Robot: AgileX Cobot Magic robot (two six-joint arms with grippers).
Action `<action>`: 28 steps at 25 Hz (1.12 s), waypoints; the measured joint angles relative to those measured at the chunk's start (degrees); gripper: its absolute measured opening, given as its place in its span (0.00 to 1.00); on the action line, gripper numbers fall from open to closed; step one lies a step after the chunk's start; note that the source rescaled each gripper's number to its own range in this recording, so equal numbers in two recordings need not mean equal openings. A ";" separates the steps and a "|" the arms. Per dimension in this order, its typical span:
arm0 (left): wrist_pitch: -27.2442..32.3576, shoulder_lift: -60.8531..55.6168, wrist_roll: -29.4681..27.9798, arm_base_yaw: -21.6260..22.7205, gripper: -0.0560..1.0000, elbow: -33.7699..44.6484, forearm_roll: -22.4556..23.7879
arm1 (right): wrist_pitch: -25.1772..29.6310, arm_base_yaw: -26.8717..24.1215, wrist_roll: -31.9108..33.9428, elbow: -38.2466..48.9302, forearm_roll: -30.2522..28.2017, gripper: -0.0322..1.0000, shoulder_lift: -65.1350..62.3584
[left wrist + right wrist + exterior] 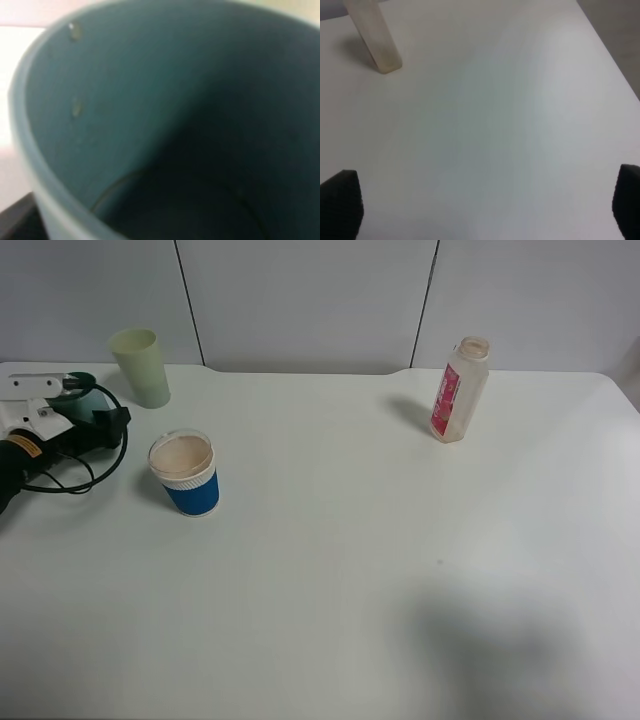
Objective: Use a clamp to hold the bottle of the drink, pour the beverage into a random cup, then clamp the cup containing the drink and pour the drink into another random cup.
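The teal cup is at the table's far left edge, mostly hidden by my left gripper. Its dark, empty-looking inside fills the left wrist view, with a black finger beside its wall, so the gripper seems shut on it. The bottle, whitish with a pink-red label and no cap, stands upright at the back right. Its lower body also shows in the right wrist view. My right gripper is open and empty over bare table, well apart from the bottle, and is outside the exterior view.
A blue paper cup with a white rim holds pinkish-beige drink, to the right of the left gripper. A pale yellow-green tumbler stands upright at the back left. Black cables lie by the left arm.
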 joint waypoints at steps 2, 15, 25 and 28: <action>0.00 -0.30 -1.34 0.00 0.58 0.00 0.21 | 0.00 0.00 0.00 0.00 0.00 1.00 0.00; 0.07 -4.60 -2.00 0.00 0.85 0.00 0.36 | 0.00 0.00 0.00 0.00 0.00 1.00 0.00; 0.13 -11.22 -2.00 0.00 0.85 0.10 2.80 | 0.00 0.00 0.00 0.00 0.00 1.00 0.00; 0.20 -13.81 -2.00 0.00 0.85 0.13 4.29 | 0.00 0.00 0.00 0.00 0.00 1.00 0.00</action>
